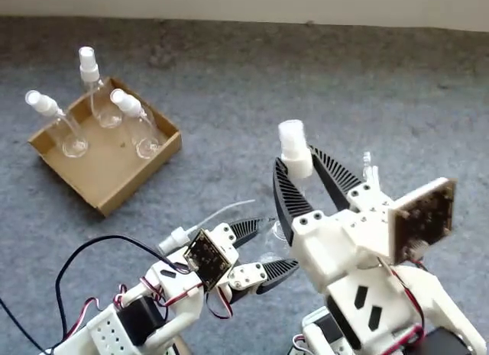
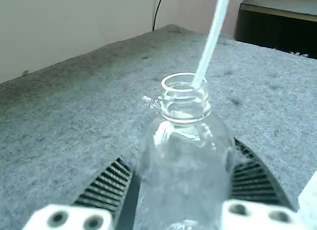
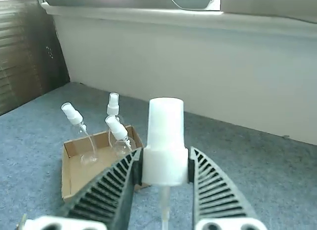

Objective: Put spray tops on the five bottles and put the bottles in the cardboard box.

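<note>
Nearest, the left end effector point(image 1: 273, 246) is closed partway around the body of a clear bottle point(image 2: 185, 170), one ribbed finger on each side. The bottle is held upright above the grey tabletop point(image 1: 229, 103) with its mouth point(image 2: 184, 86) uncapped. Just left of this arm, a loose spray top with a thin tube point(image 1: 176, 237) lies on the tabletop.

Beside it to the right and a little farther, the right end effector point(image 1: 296, 162) pinches a white spray top point(image 3: 166, 141) between its fingers, holding it upright above the bottle and apart from the neck. Its dip tube point(image 2: 210, 42) hangs down and its lower end enters the bottle's mouth.

Far left, well apart from both arms, sits the open cardboard box point(image 1: 145, 175). Inside it are three clear bottles with white spray tops on: one at the left point(image 1: 65, 130), one at the far corner point(image 1: 99, 95) and one at the right point(image 1: 141, 130). The left and right ones lean.
</note>
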Robot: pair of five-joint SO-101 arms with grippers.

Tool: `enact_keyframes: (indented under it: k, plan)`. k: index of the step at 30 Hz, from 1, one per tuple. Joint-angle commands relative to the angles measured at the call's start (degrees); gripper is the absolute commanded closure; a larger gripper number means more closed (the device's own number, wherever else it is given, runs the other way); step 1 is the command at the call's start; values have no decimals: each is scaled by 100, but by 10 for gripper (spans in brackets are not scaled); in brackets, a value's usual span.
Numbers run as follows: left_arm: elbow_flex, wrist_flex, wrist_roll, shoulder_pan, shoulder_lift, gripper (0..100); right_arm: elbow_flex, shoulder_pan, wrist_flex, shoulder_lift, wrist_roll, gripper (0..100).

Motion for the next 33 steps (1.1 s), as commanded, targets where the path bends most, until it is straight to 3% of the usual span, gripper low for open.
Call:
enact_keyframes:
  k: [1, 12, 27, 33]
  plan:
    - [136, -35, -53, 101, -48, 860, 154, -48, -330, -40, 88, 903]
    - [136, -35, -53, 75, -48, 860, 189, 171, -426, -13, 105, 903]
    - [136, -35, -53, 110, -48, 860, 145, 163, -1323, -31, 308, 903]
    - [136, -35, -53, 84, -48, 860, 462, 163, -1736, -40, -193, 903]
